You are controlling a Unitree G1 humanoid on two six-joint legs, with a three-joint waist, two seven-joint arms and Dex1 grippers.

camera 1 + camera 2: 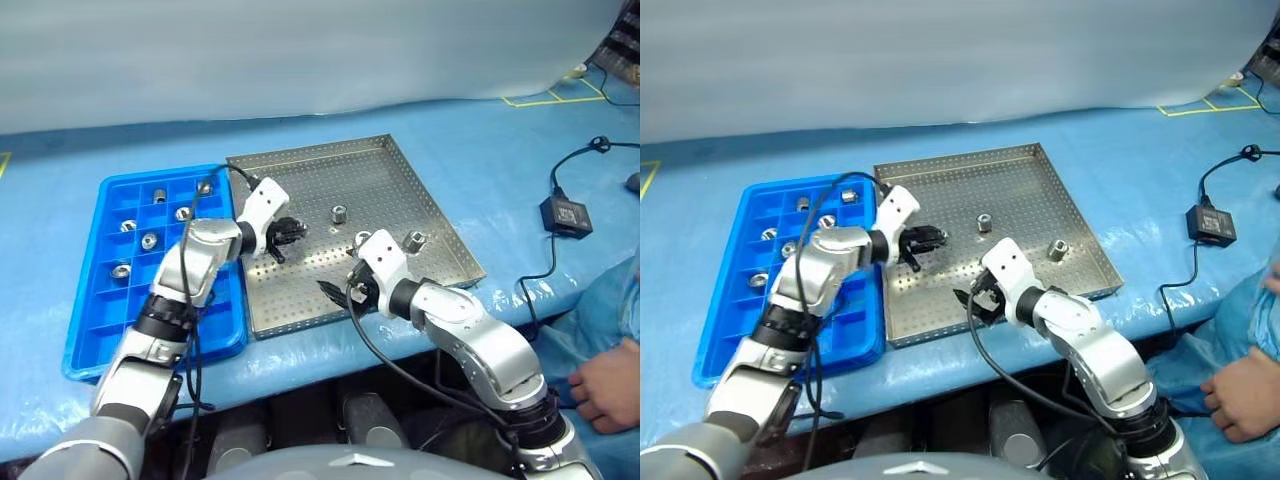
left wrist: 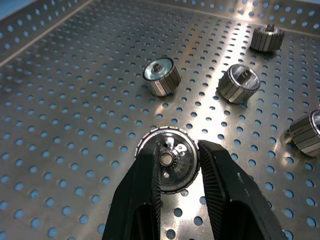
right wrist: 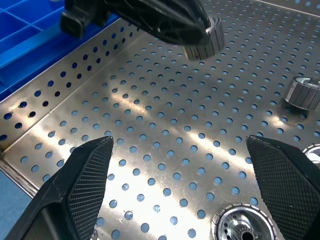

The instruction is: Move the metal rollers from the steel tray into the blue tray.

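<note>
The work surface is a table covered in blue sheeting (image 1: 480, 150), with a pale backdrop behind it. All positions below are given relative to the steel tray (image 1: 400, 165), which sits at the centre of the table.

The blue tray (image 1: 90, 320) lies just beside the steel tray's left rim, so a carry is short. Several of its far compartments each hold a roller (image 1: 149, 240).

The left gripper (image 1: 290, 232) is over the left part of the steel tray's floor, fingers pinched on one metal roller (image 2: 168, 159). In the right wrist view this roller (image 3: 204, 45) appears clear of the perforated floor, so it is judged lifted and ready to travel toward the blue tray.

The right gripper (image 3: 180, 185) hangs low near the steel tray's front rim, fingers spread wide and holding nothing. One loose roller (image 3: 240, 227) lies on the floor by its right finger, which suggests it is not yet lined up for the next pick.

More loose rollers (image 1: 339, 213) rest toward the steel tray's middle and right side (image 1: 414, 240).
</note>
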